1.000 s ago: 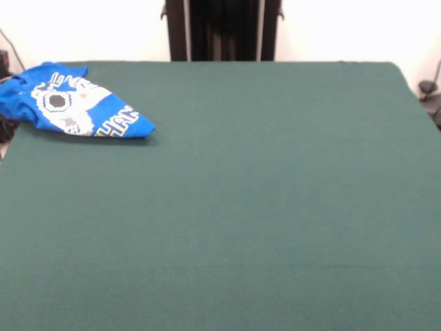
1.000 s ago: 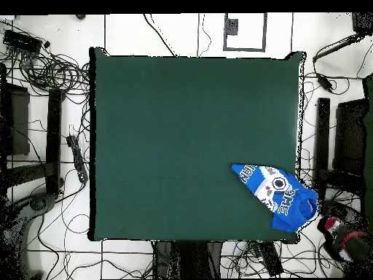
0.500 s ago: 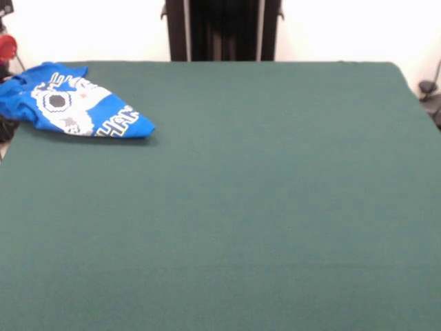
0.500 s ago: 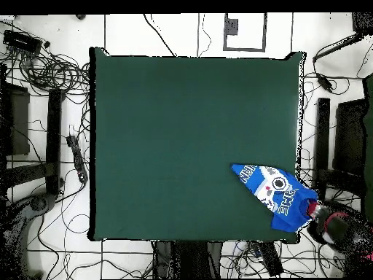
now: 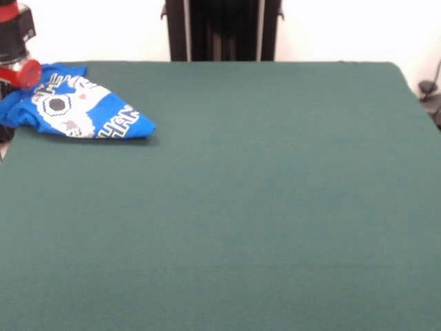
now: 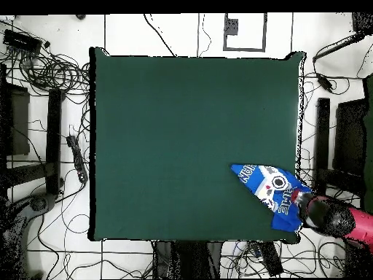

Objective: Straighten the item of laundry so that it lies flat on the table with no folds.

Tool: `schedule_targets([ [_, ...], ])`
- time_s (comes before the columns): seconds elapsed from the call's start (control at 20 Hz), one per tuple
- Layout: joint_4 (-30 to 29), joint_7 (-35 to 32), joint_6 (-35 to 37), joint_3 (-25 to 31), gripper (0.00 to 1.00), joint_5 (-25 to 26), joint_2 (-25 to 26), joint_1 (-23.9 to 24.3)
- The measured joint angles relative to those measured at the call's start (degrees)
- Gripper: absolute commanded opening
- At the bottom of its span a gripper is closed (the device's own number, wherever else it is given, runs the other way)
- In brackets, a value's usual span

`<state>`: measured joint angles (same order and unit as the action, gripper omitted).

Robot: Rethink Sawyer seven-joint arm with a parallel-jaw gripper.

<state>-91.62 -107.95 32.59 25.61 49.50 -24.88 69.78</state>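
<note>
Gripper (image 5: 21, 69) first: we see it at the top left corner of the front view, a red and black body with a red rounded part low down, right at the shirt's (image 5: 72, 103) far left end. From above, the gripper (image 6: 309, 206) shows as a dark round mass with the red arm (image 6: 360, 226) trailing off to the right edge, and it sits over the shirt's (image 6: 271, 188) end nearest the table's corner. Its fingers are down at the cloth, though we cannot tell whether they are spread or pressed together.

Outward from there, the shirt lies crumpled in a long wedge. In the front view it runs from the table's (image 5: 262, 207) left edge toward the right, ending in a point. The print faces up: a white-grey pixel patch with a dark hexagon in it, and lettering along the lower hem side. Folds bunch the blue cloth near the gripper, and part of the cloth there lies at or past the table's edge.

We see the rest of the green table bare of cloth. From above, the table (image 6: 182, 131) is ringed by pale floor (image 6: 167, 33) strewn with black cables (image 6: 51, 69), and dark stands (image 6: 53, 138) flank it on both sides.
</note>
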Motion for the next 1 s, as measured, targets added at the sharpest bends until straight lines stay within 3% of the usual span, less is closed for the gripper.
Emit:
schedule_targets([
  [0.5, 5.09, -1.63, -6.98, -11.36, 0.0, -0.78, 3.74, -10.26],
  [0.55, 5.82, -3.65, -8.56, -15.08, 0.0, -2.18, 4.01, -13.53],
  [1.0, 6.33, -15.88, -14.21, -26.81, 0.0, -11.98, 5.06, -22.34],
])
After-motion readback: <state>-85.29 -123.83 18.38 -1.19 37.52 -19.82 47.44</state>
